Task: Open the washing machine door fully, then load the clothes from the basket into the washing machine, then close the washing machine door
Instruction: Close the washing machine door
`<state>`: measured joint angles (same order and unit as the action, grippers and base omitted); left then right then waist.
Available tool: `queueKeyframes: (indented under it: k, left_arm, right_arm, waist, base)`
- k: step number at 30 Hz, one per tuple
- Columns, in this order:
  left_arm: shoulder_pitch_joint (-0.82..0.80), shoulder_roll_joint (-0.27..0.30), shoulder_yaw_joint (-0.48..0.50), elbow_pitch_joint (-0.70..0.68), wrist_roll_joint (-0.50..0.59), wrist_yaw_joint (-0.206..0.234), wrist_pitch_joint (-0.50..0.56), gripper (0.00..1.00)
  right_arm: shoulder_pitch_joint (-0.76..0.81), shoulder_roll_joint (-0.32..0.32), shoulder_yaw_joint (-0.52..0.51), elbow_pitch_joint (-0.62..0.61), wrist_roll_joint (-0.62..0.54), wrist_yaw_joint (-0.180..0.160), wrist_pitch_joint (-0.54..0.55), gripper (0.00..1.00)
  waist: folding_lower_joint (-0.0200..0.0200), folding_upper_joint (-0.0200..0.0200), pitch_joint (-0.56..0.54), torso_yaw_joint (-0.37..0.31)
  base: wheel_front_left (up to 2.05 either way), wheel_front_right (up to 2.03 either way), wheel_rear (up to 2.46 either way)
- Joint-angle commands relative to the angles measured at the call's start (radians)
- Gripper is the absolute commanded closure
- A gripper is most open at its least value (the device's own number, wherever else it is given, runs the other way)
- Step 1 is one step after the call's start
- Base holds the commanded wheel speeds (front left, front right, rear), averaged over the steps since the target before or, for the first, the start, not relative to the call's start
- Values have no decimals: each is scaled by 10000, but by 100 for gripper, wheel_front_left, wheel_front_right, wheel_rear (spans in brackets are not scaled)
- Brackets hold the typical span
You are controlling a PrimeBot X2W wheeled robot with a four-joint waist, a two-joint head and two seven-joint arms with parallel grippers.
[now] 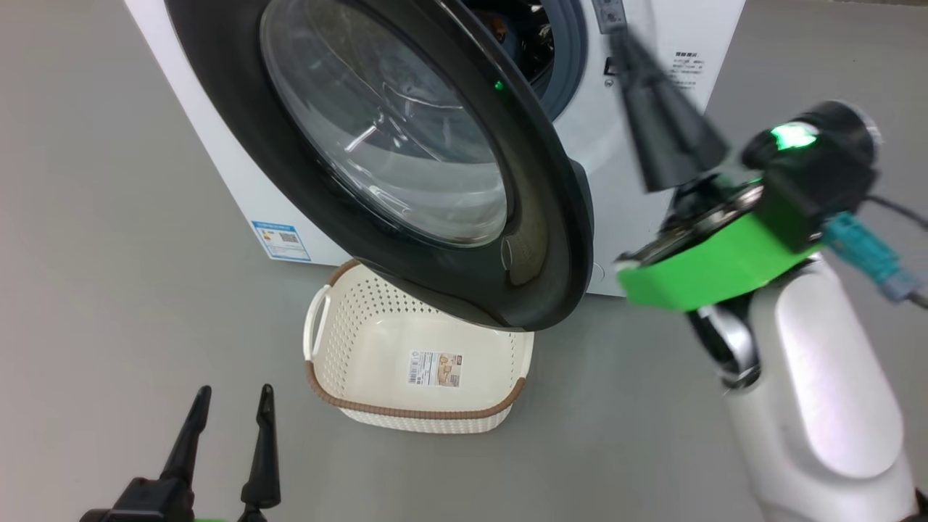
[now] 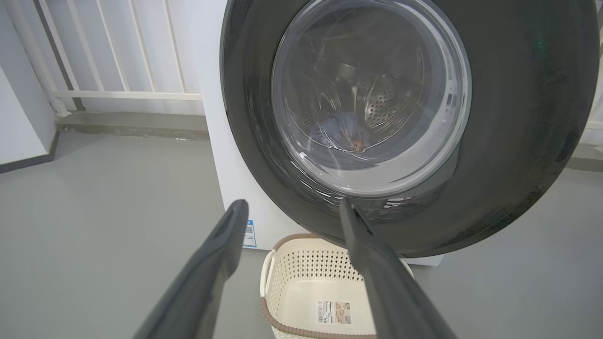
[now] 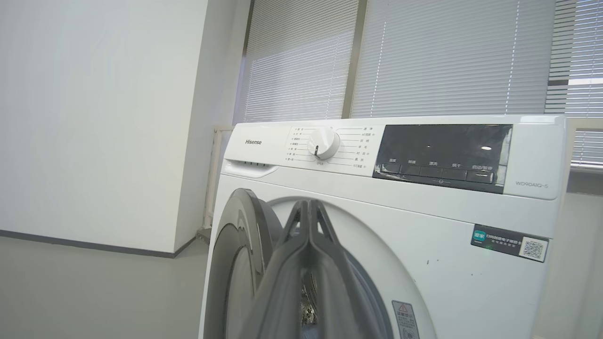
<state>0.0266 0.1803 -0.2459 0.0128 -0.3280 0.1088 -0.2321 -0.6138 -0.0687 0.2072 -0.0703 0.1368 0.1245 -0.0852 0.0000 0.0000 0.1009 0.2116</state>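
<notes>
Black-rimmed washing machine door (image 1: 391, 138) hangs part-open above the empty basket (image 1: 413, 415) on the floor (image 1: 109, 290). Blue clothes (image 2: 339, 134) lie in the washing machine (image 1: 623, 217), behind the glass. Left end effector (image 1: 235, 391), near left, gapes empty; right end effector (image 1: 616, 29), raised right, is pinched together, holding nothing.

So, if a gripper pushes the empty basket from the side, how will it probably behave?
The basket is empty and of perforated plastic, so probably very light; it would likely slide easily on the smooth grey floor. A push high on its rim might tip it instead. Its walls look fairly stiff, perhaps flexing slightly.
</notes>
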Motion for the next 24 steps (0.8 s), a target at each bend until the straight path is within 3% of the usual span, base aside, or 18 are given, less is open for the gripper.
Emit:
queueKeyframes:
  k: [1,7,14,24]
  left_arm:
    - [-488,161,369,-171,9,-2,-128,0]
    - [-603,131,353,-104,11,4,-164,0]
    - [-761,64,329,7,12,-5,-212,0]
    - [-856,-2,311,138,16,-52,-259,0]
  right_arm:
    - [102,165,563,-406,285,62,341,100]
    - [560,178,1536,-229,734,62,1016,100]
    - [631,182,2274,1096,1091,62,1083,100]
    - [-305,143,2020,2913,1203,62,519,100]
  waist:
    - [0,0,24,30]
    - [0,0,120,93]
    - [0,0,221,133]
    - [0,0,232,145]
  base:
    - [0,0,0]
    - [0,0,0]
    - [0,0,0]
    - [0,0,0]
